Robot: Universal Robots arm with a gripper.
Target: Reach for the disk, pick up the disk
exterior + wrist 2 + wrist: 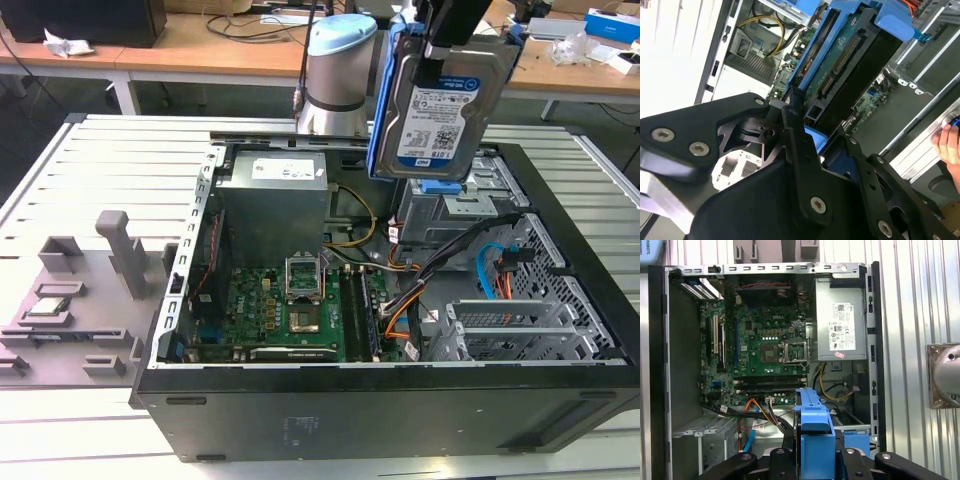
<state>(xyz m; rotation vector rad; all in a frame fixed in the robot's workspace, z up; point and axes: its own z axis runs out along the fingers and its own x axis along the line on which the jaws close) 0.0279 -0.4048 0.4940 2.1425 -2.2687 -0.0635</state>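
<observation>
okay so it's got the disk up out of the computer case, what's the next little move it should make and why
Probably a slow, straight lift to gain more clearance. In the exterior view the gripper holds the disk by its upper end, jaws shut on it, hanging just above the drive bay of the open case, with cables close beneath.

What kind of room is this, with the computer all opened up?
Probably a robotics lab or workshop. An opened computer case lies on a slotted metal table, a robot arm holds a disk above it, and cluttered desks stand behind.
</observation>
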